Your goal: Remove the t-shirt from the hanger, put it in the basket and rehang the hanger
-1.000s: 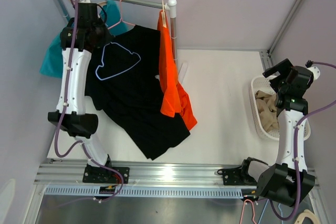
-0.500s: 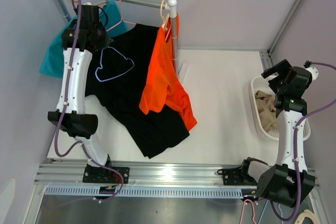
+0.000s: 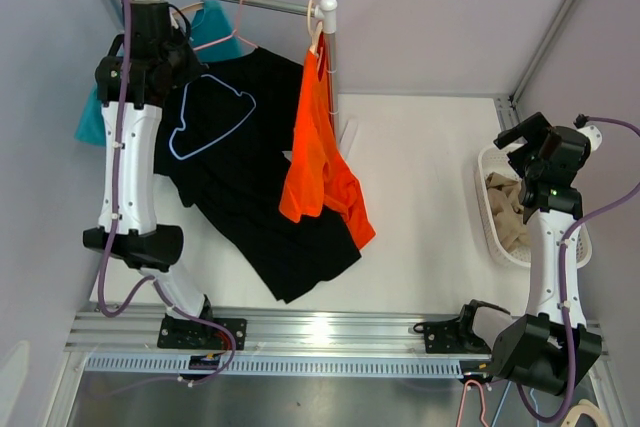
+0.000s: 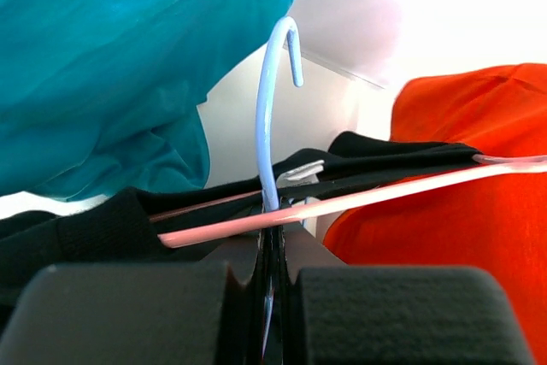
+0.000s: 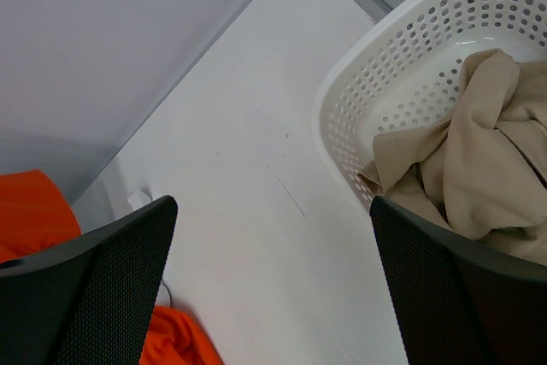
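2 arms, 1 busy: the left gripper [image 4: 272, 254] pinches the pale blue hanger [image 4: 269, 126] at its neck, the black t-shirt [image 3: 250, 187] trailing onto the table [image 3: 430, 197]; the right gripper [image 5: 269, 288] gapes idle. Snagging the pink hanger [image 4: 342, 203] could drag it along.

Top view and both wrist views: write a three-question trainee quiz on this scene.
1. True or false: the right hand is shut on the basket.
2. What does the left hand grip? A) orange shirt B) blue hanger C) rail
3. Fill in: the basket holds a ____ cloth.
Key: 1 false, it is open, beside the basket; 2 B; 3 beige.
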`<control>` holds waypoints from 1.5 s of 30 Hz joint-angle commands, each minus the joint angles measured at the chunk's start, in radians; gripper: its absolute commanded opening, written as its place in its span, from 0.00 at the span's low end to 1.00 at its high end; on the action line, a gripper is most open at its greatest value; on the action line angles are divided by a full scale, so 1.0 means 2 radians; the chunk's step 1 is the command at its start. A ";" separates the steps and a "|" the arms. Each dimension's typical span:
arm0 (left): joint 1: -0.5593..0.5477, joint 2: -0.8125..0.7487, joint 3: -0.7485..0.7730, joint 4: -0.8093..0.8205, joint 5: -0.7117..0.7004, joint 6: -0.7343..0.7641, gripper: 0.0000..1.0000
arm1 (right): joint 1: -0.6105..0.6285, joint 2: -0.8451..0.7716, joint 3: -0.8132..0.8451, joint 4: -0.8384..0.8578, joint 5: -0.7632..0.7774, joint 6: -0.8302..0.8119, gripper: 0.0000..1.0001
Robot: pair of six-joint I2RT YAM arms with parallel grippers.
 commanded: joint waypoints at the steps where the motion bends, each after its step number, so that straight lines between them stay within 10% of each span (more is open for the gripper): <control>1: 0.000 -0.010 0.018 0.045 0.011 0.013 0.01 | 0.003 -0.008 0.000 0.016 -0.002 -0.007 1.00; 16: -0.036 -0.007 -0.047 -0.038 -0.114 0.001 0.01 | 0.007 -0.005 -0.001 0.023 -0.018 -0.003 0.99; 45: -0.030 -0.025 0.007 -0.067 -0.021 -0.008 0.01 | 0.034 -0.006 -0.024 0.041 -0.039 -0.006 0.99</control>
